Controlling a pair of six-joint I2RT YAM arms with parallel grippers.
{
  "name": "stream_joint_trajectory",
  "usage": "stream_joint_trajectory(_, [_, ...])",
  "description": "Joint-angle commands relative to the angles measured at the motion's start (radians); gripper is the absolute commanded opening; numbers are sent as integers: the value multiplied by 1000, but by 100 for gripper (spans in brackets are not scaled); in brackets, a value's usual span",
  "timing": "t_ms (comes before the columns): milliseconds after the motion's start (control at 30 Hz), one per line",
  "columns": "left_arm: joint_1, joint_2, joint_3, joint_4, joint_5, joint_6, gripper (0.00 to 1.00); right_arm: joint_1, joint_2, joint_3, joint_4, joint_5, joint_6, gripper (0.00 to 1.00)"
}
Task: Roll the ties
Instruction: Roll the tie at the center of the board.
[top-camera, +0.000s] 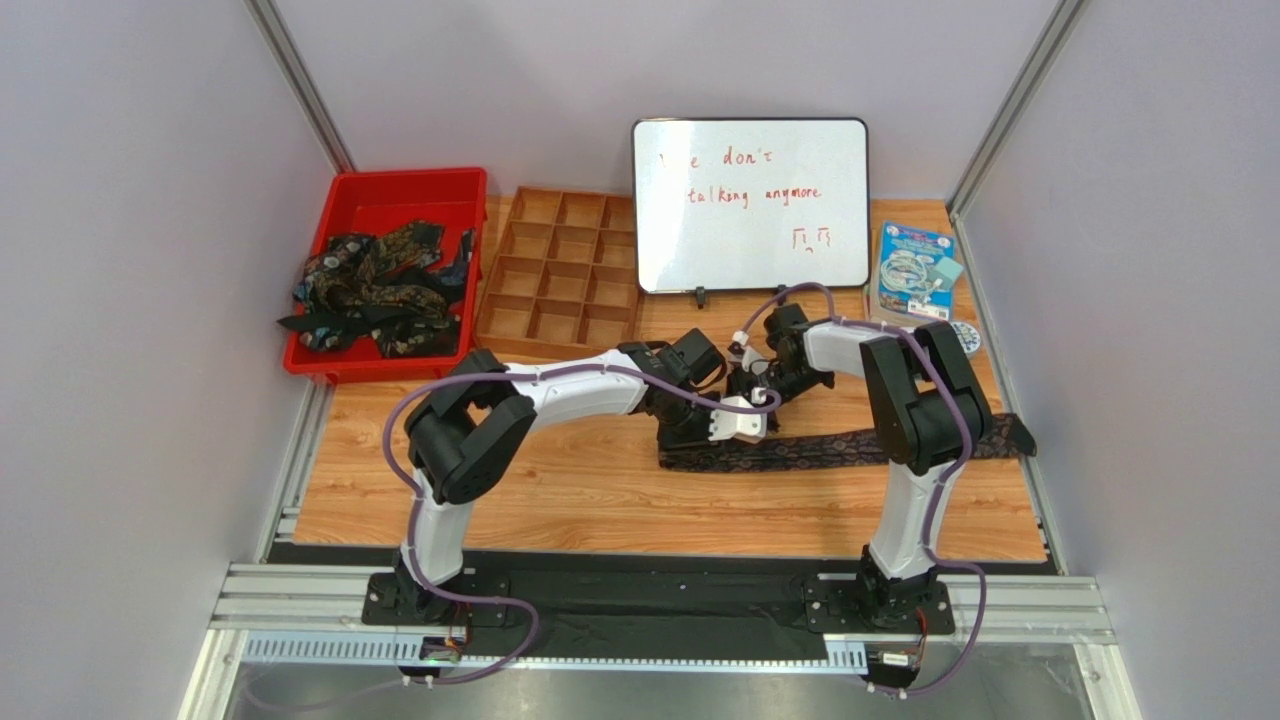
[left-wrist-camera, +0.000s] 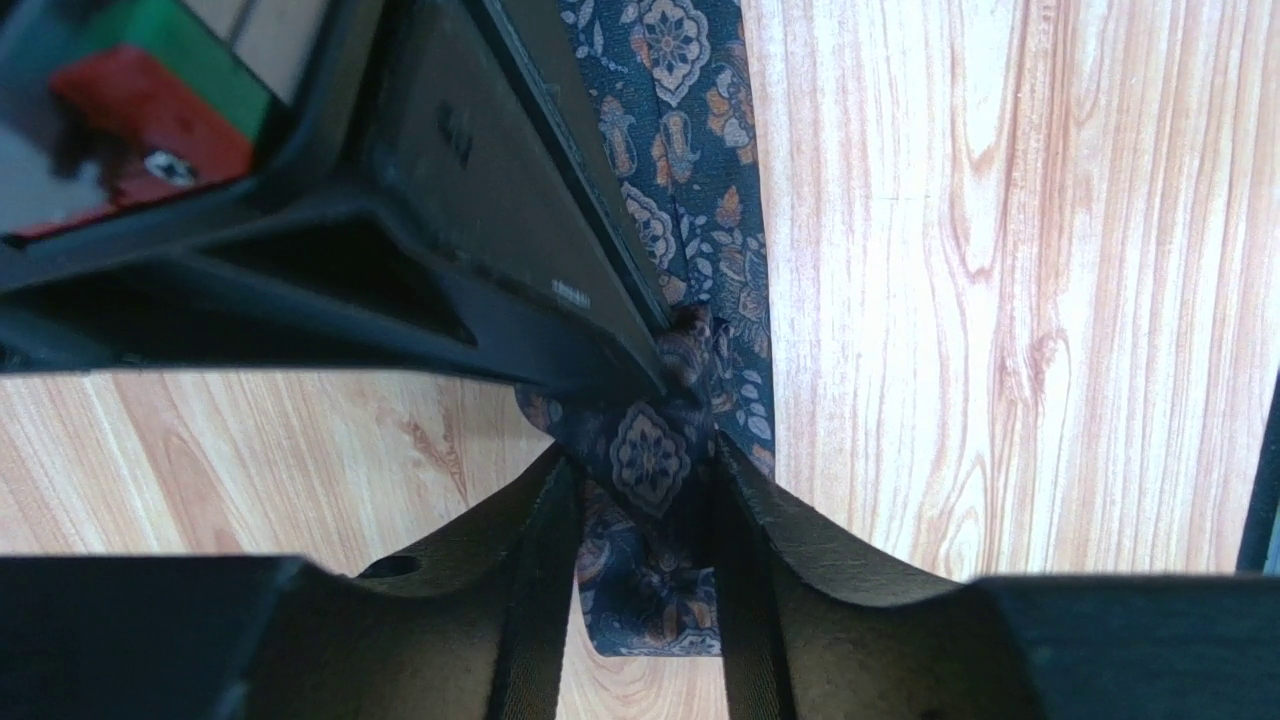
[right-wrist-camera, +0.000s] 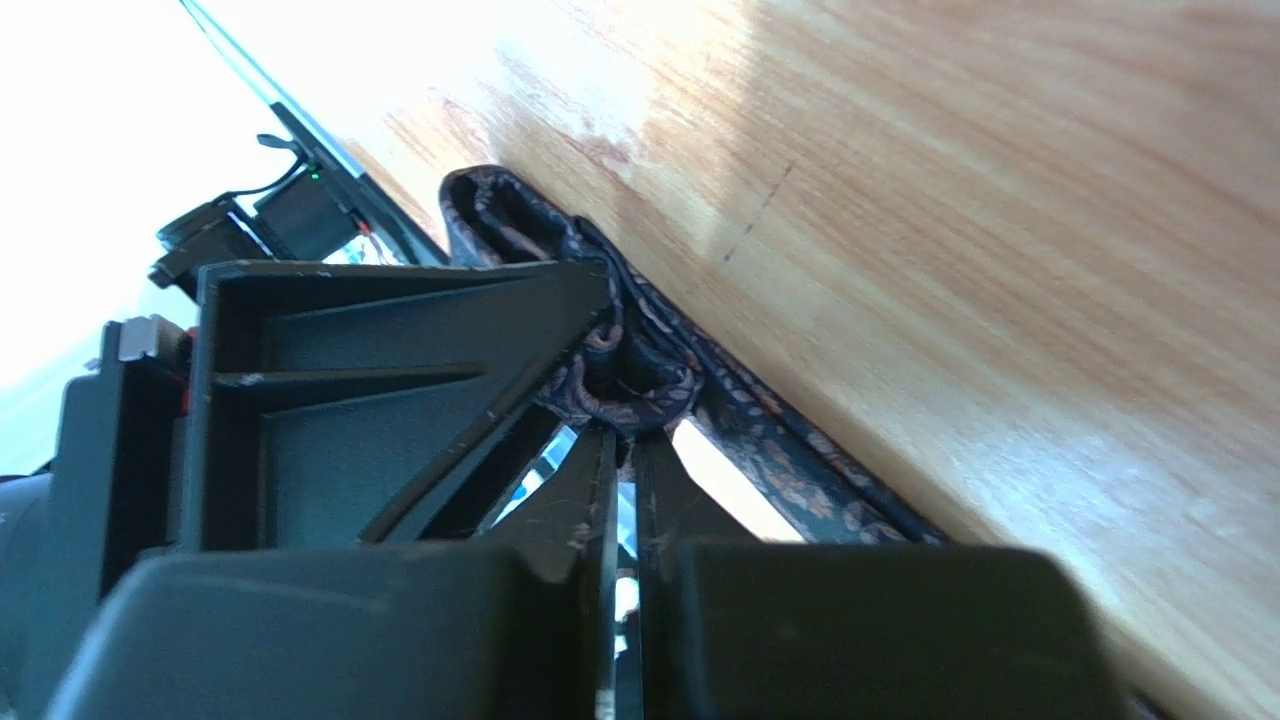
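a pale wood table (top-camera: 601, 503) carries a red bin (top-camera: 398, 183) at far left, heaped with ties (top-camera: 376, 293). mid-table, the left tool (left-wrist-camera: 643, 465) is opening around the end of one tie (top-camera: 857, 447). the right tool (right-wrist-camera: 619, 438) pinches a fold of it just beside. the rest lies flat, stretching right.

White arm links (top-camera: 579, 387), black joints (top-camera: 466, 443), purple cables (top-camera: 394, 450), black ribbed end effector fingers (left-wrist-camera: 451, 600)
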Motion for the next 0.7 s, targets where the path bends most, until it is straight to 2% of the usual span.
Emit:
stream_joint_trajectory(0, [-6,-38,-41,-53,-7,9,47,-3,-3,-8,33,47,-23,0])
stream_joint_trajectory(133, [8,-125,-107,-42,5,9,59,-20,8,-19,24,85,-46,0])
stream_joint_trajectory(233, [33,-187,-150,-19,11,-11,64,-22,15,-22,24,107,-55,0])
stream_joint_trajectory(433, [44,-205,-174,-11,-1,-2,69,-22,37,-19,34,130,-52,0])
stream_joint_trajectory(667, [42,-144,-124,27,7,-86,73,-20,46,-25,51,134,-43,0])
